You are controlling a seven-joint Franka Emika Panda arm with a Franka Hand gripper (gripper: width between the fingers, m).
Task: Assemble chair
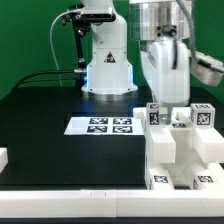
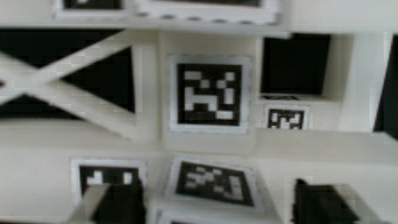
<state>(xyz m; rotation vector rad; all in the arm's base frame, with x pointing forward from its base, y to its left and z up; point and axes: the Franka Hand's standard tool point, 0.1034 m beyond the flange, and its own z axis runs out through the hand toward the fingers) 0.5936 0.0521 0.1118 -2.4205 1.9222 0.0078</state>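
The white chair parts (image 1: 182,152) stand clustered at the exterior view's right, each carrying black-and-white tags. My gripper (image 1: 171,106) hangs straight over them, its tips down among the top tagged pieces. In the wrist view, my gripper (image 2: 217,203) is partly closed. Its dark fingers (image 2: 111,200) stand on either side of a small tagged white part (image 2: 215,183), pressed against it. Beyond it are a wide white panel with a large tag (image 2: 212,92) and a cross-braced white frame (image 2: 63,90).
The marker board (image 1: 103,125) lies flat mid-table, at the exterior view's left of the parts. A small white piece (image 1: 3,158) sits at the left edge. A white rail (image 1: 70,202) runs along the table's front. The robot base (image 1: 108,70) stands behind.
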